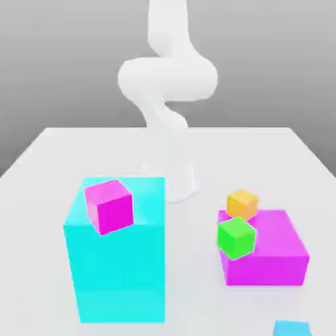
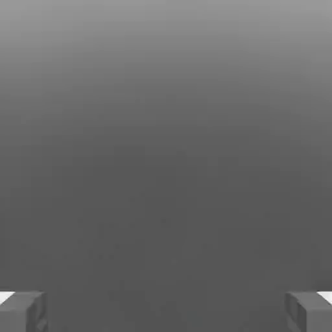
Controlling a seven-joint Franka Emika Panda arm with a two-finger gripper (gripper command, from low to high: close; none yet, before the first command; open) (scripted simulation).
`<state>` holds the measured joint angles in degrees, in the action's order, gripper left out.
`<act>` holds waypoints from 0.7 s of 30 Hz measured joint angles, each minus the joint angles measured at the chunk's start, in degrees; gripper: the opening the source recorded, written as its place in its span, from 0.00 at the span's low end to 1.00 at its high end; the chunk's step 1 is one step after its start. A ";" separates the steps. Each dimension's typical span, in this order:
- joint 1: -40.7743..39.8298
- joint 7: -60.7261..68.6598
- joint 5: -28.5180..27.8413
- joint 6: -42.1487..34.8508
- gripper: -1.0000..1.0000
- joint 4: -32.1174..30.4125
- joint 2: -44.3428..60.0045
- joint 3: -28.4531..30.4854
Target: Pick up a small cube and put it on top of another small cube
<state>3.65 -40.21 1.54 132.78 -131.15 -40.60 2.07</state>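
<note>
The small sky-blue cube (image 1: 292, 328) lies on the white table (image 1: 39, 170) at the near edge, to the exterior view's right, and is cut off by the frame. A green cube (image 1: 236, 237) sits at the near-left corner of a flat magenta block (image 1: 275, 252). An orange cube (image 1: 242, 204) rests at that block's far-left corner. A small magenta cube (image 1: 109, 205) stands on top of the tall cyan block (image 1: 118, 269). In the hand view my gripper (image 2: 166, 311) is open, its grey fingertips (image 2: 23, 311) far apart with nothing between them, facing a plain grey background.
The white arm (image 1: 167, 79) rises from its base (image 1: 177, 187) at the table's middle and curls upward out of the frame. The tall cyan block stands to the exterior view's left of the base, the flat magenta block to its right.
</note>
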 joint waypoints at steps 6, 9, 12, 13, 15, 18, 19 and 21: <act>8.14 14.20 4.35 2.41 0.50 1.54 12.85 4.42; 11.01 21.40 6.93 3.54 0.50 2.30 19.16 5.56; 13.52 28.43 9.23 4.67 0.50 3.07 25.45 6.26; 14.13 30.77 9.98 5.03 0.50 3.32 27.55 6.25; 15.21 35.25 11.22 5.80 0.50 3.83 31.70 6.09; 17.16 41.48 12.37 7.08 0.50 4.55 37.83 5.63; 17.76 43.41 12.55 7.54 0.50 4.77 39.84 5.35; 18.73 47.05 12.57 8.52 0.50 5.21 43.80 4.92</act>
<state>22.38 6.84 14.10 141.30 -125.94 3.19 6.99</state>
